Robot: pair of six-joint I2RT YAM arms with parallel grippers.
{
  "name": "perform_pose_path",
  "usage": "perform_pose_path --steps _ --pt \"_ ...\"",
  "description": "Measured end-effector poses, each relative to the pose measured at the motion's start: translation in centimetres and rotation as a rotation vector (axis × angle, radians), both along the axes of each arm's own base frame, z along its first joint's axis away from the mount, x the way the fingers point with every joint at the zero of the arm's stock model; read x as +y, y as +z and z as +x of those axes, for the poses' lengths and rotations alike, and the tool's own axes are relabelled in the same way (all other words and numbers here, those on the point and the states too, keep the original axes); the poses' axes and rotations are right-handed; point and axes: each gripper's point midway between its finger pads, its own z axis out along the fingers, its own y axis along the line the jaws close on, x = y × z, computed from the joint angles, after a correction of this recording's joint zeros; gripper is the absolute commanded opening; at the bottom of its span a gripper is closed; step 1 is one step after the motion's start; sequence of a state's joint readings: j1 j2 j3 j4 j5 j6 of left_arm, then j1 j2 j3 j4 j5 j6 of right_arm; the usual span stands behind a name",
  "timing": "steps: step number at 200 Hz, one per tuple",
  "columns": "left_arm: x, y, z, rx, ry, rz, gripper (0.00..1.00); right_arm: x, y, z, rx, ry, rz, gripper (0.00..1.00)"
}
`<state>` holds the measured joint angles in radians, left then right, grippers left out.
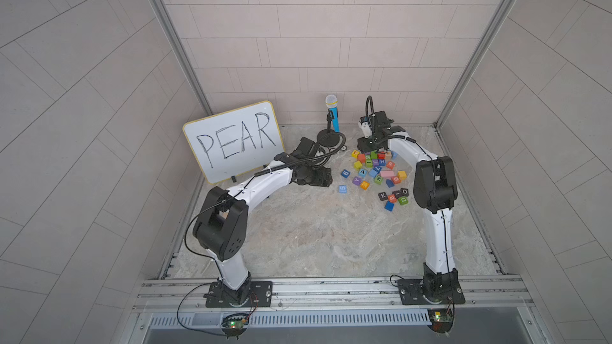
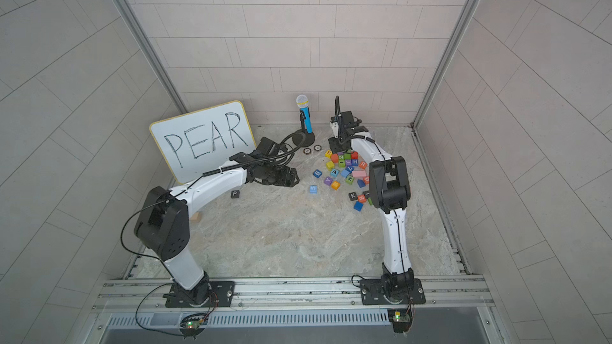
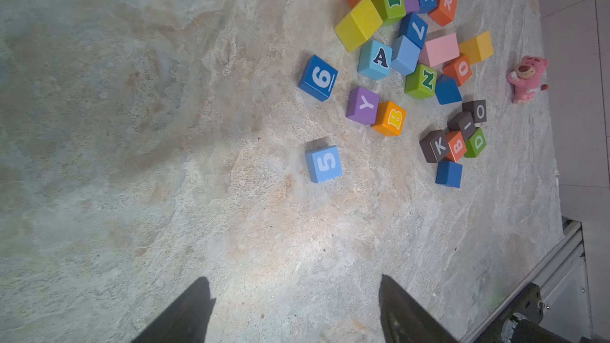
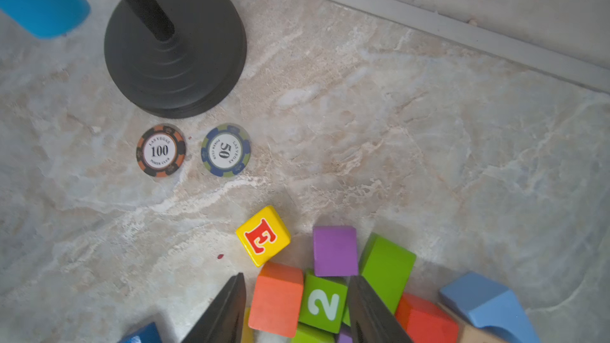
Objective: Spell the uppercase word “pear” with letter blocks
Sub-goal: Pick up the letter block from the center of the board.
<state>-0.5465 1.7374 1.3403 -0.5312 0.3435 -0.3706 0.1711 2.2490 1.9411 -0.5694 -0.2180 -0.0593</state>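
Note:
The letter blocks lie in a loose pile at the back right of the table. The yellow E point(image 4: 263, 235) sits at the pile's far edge. The light blue A point(image 3: 375, 59) and the orange-red R point(image 3: 444, 6) lie within the pile. The dark P point(image 2: 234, 194) lies alone beneath the left arm. My right gripper point(image 4: 298, 292) hangs over the far end of the pile, open. A plain orange block point(image 4: 276, 300) and a green 2 cube point(image 4: 324, 303) show between its fingers. My left gripper point(image 3: 297, 288) is open and empty over bare table, left of the pile.
A whiteboard reading PEAR point(image 1: 233, 140) leans at the back left. A blue microphone on a black stand point(image 1: 332, 117) rises behind the pile, with two poker chips point(image 4: 160, 150) by its base. Blue 5 point(image 3: 323, 163) and 6 point(image 3: 318, 78) cubes lie apart; a pink bear toy point(image 3: 527, 78) lies near the right wall.

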Motion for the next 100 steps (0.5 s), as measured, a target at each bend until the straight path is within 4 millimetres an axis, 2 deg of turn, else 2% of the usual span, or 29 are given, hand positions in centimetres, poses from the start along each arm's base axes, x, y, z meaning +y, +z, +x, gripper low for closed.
perform_pose_path --steps 25,53,100 --pt "0.2 -0.1 0.0 0.003 -0.005 0.002 0.82 -0.2 0.3 0.6 0.001 0.079 -0.020 0.52" --pt "0.6 -0.4 0.1 0.013 0.000 0.008 0.82 0.9 0.5 1.3 0.003 0.154 -0.003 0.51" --pt "1.0 -0.8 0.1 0.028 0.008 0.017 0.82 2.7 -2.4 1.5 0.067 0.233 -0.031 0.54"
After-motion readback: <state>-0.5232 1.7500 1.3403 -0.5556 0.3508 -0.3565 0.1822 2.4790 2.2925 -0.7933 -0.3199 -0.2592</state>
